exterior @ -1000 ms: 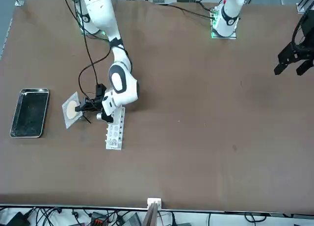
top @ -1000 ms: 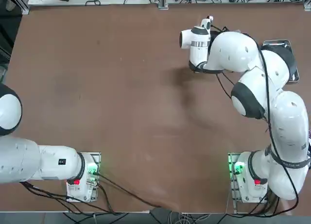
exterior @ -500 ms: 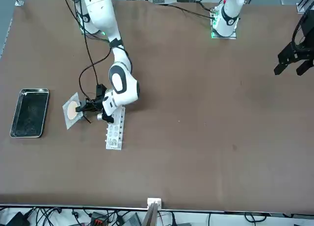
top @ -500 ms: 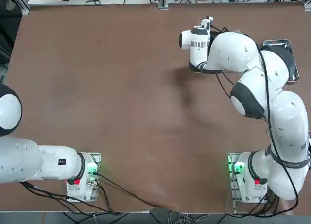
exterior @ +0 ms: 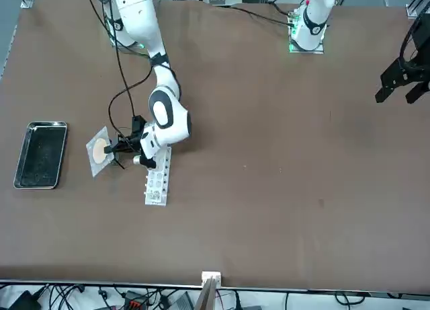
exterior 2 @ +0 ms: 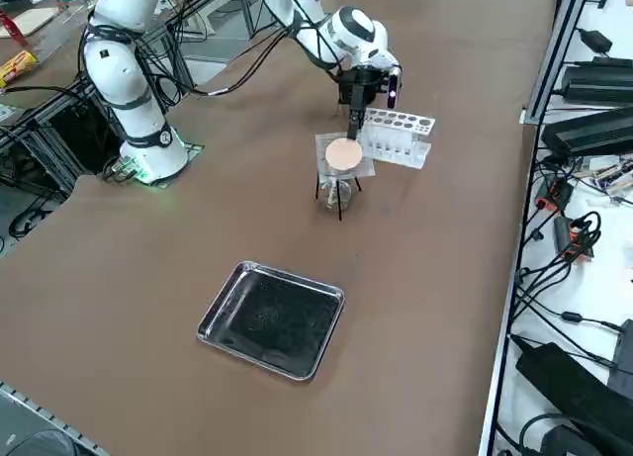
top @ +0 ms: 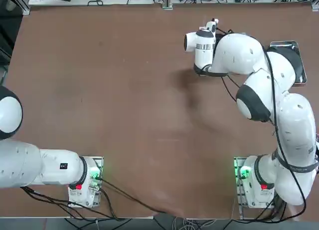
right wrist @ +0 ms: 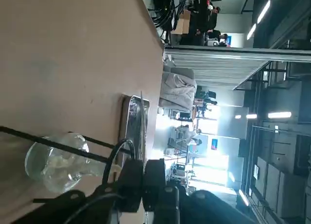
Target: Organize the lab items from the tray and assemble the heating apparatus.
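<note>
1. The tray (exterior 2: pixel 272 320) sits alone on the table (exterior: pixel 282 155), well apart from the other things.
2. The mesh (exterior 2: pixel 343 153) lies on top of the ring stand (exterior 2: pixel 338 191).
3. The burner (exterior 2: pixel 339 192) stands under the mesh, inside the legs of the ring stand.
4. The test tube rack (exterior 2: pixel 398 137) is just beside the ring stand, on the side away from the tray.
5. The right gripper (exterior 2: pixel 357 102) hangs by the edge of the mesh, between the mesh and the rack, in the right side view.
</note>
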Tool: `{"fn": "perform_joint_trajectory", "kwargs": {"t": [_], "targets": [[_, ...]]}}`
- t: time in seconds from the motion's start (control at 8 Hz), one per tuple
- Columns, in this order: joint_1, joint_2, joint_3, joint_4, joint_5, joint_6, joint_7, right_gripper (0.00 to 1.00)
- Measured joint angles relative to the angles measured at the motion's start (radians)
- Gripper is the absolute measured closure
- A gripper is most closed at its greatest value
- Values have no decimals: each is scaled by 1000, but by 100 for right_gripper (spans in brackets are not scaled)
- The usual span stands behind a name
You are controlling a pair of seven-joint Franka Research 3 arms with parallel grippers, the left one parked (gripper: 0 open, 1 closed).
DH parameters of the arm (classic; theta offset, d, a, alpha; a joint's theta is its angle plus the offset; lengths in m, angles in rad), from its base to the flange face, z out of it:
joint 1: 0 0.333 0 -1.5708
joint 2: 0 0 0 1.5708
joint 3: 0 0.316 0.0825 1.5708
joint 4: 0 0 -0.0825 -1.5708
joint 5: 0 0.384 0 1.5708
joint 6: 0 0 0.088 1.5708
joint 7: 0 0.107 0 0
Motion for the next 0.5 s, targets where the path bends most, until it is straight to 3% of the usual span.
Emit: {"fn": "perform_joint_trajectory", "kwargs": {"t": [0.5], "targets": [[0,2,0,0,18,0,1,93]]}}
